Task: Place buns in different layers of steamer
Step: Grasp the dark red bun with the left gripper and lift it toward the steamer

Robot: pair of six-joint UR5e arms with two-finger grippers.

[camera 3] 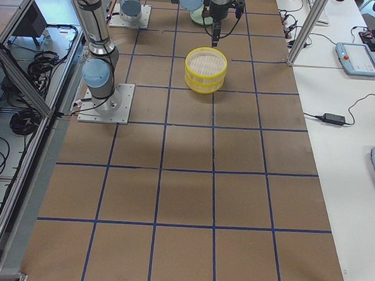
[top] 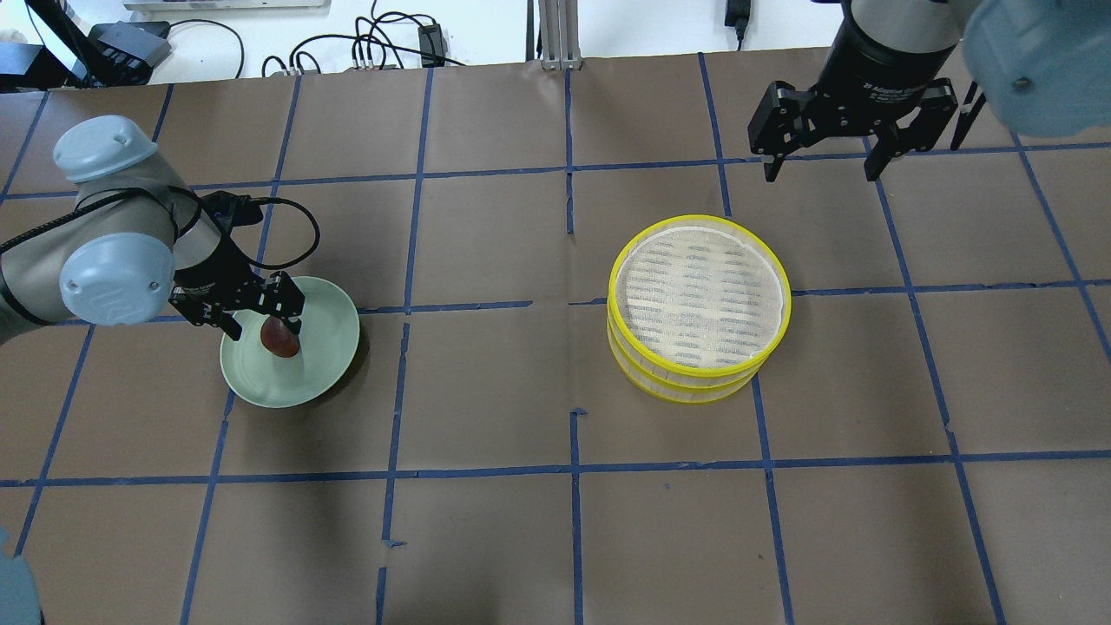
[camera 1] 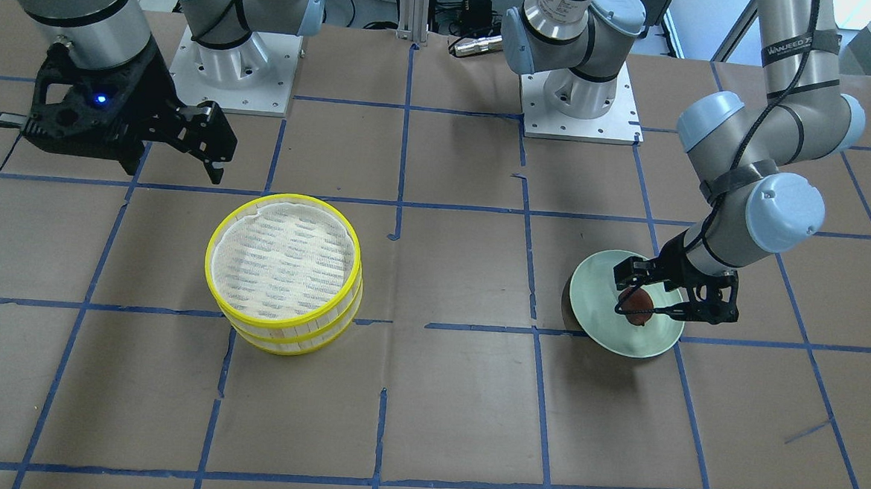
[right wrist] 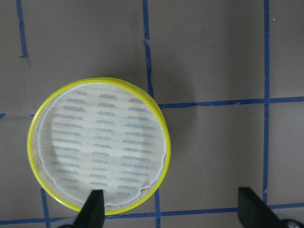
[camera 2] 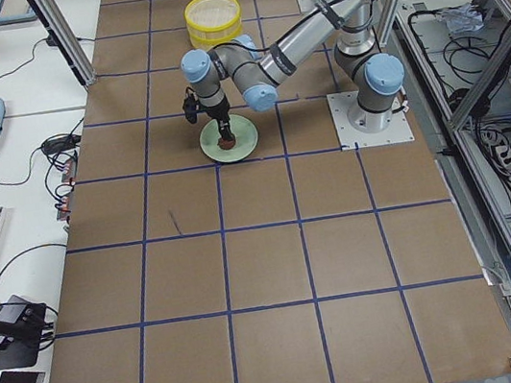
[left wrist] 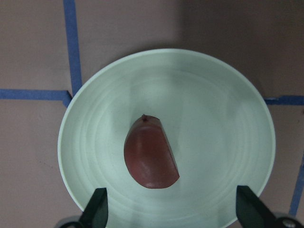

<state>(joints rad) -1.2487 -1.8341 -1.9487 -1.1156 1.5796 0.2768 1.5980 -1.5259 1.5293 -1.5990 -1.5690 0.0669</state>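
Bright, even overhead light falls across the brown counter (top: 486, 538), which shows no hard glare. The pale green plate (top: 325, 317) throws a soft dark shadow to its right in the overhead view, while the stacked steamer layers (top: 699, 291) cast only a faint one at their base. The white surface (top: 486, 26) beyond the counter's far edge is nearly blown out. In the left wrist view the upper right corner falls into shade and the reddish-brown object (left wrist: 151, 159) looks slightly soft. The jaws at the bottom of both wrist views are blurred. Both side views are small and coarse.

A black strap (camera 1: 797, 50) on the left arm (camera 1: 784, 136) reads "WANJEED".
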